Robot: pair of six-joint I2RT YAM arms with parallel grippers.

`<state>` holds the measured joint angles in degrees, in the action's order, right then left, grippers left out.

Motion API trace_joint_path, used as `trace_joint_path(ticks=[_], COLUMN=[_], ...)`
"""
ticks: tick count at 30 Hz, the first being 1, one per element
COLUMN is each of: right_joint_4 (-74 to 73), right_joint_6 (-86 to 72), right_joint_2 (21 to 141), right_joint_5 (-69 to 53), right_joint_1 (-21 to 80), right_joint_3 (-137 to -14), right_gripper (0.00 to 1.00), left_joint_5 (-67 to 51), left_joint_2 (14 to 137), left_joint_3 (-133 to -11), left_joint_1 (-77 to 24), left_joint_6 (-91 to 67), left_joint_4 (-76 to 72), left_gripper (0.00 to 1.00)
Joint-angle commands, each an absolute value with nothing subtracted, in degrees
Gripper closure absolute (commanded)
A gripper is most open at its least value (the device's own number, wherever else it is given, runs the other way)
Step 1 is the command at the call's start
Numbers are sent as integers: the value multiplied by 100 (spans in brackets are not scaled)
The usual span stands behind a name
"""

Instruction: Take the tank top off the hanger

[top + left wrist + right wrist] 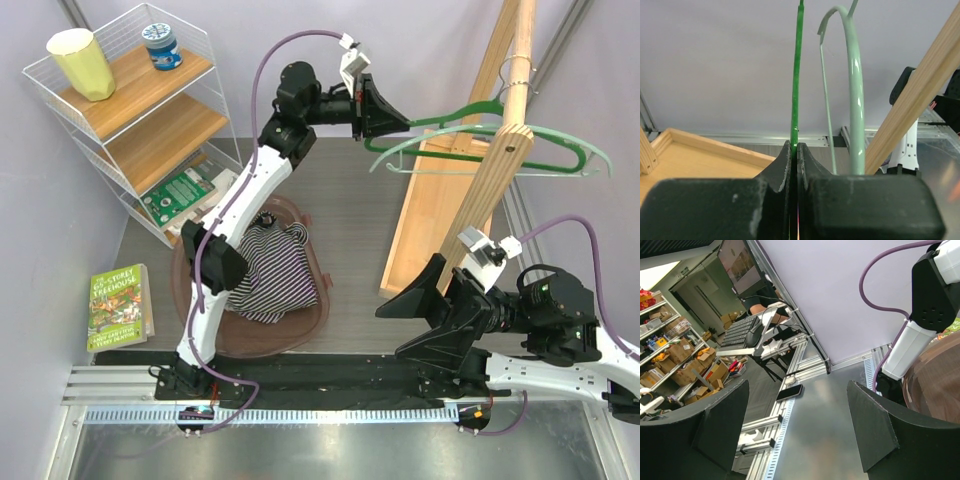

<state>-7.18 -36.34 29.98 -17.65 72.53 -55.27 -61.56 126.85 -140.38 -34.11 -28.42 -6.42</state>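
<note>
The black-and-white striped tank top [275,265] lies crumpled in a brown oval tray [200,330], off any hanger. A bare dark green hanger [470,112] hangs on the slanted wooden rail [500,150]. My left gripper [400,125] is shut on that hanger's left end. In the left wrist view the thin green hanger [795,75] rises from between the closed jaws of the left gripper [795,150]. A pale green hanger [560,140] hangs beside it, also bare [856,100]. My right gripper [410,325] stands open and holds nothing, high at the front right, right gripper [797,425] facing left.
A white wire shelf [140,100] at the back left carries a yellow cup [82,62], a blue jar [161,45] and books. A green book [118,305] lies on the floor at the left. A wooden frame [430,200] leans under the rail.
</note>
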Motion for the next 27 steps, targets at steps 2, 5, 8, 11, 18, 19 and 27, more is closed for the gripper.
trace_joint_path(ticks=[2, 5, 8, 11, 18, 19, 27], right_joint_4=[-466, -597, -668, -755, -730, -608, 1159], right_joint_6=[-3630, -3604, -3586, -3525, -3112, -3050, -3296], right_joint_2=[3006, 3006, 3006, 3032, 3340, 3392, 3892], right_joint_5=[-1661, -1477, -1257, -1020, -72, 199, 1659], right_joint_1=[7242, 7242, 7242, 7242, 7251, 7242, 7251], right_joint_3=[-5484, -5467, -5388, -5300, -4922, -4774, -3473], right_gripper=[16, 16, 15, 14, 11, 11, 4], left_joint_5=[-6064, -5881, -5312, -4898, -4160, -4062, -3648], left_joint_2=[12191, 12068, 11665, 11025, 9110, 8888, 6129], left_joint_3=[-13905, -13782, -13458, -12783, -10751, -10253, -6507], left_joint_1=[-3445, -3384, -3209, -2797, -2373, -2373, -2540], left_joint_6=[-1995, -1969, -1785, -1915, -2136, -2205, -3585], left_joint_4=[290, 413, 772, 809, 922, 1036, -132], left_gripper=[100, 91, 65, 53, 1, 0, 0])
